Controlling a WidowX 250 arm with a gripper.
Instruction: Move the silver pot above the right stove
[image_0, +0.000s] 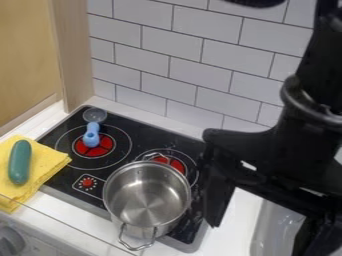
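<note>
The black gripper (262, 212) hangs large over the right side of the work surface, its fingers spread wide apart with nothing between them. Just left of its nearer finger is the silver pot (148, 194), upright and empty, at the front of the black stove (63, 169). The pot's back rim and rear handle overlap the front of the right burner (179, 165), whose red centre shows behind them. Its other handle points toward the stove's front edge.
A blue-handled utensil (91, 135) with a clear round head lies over the left burner. At left, a green oblong object (20, 162) rests on a folded yellow cloth (47, 159). A tiled wall (167, 55) runs behind the stove; a sink (274, 232) is at lower right.
</note>
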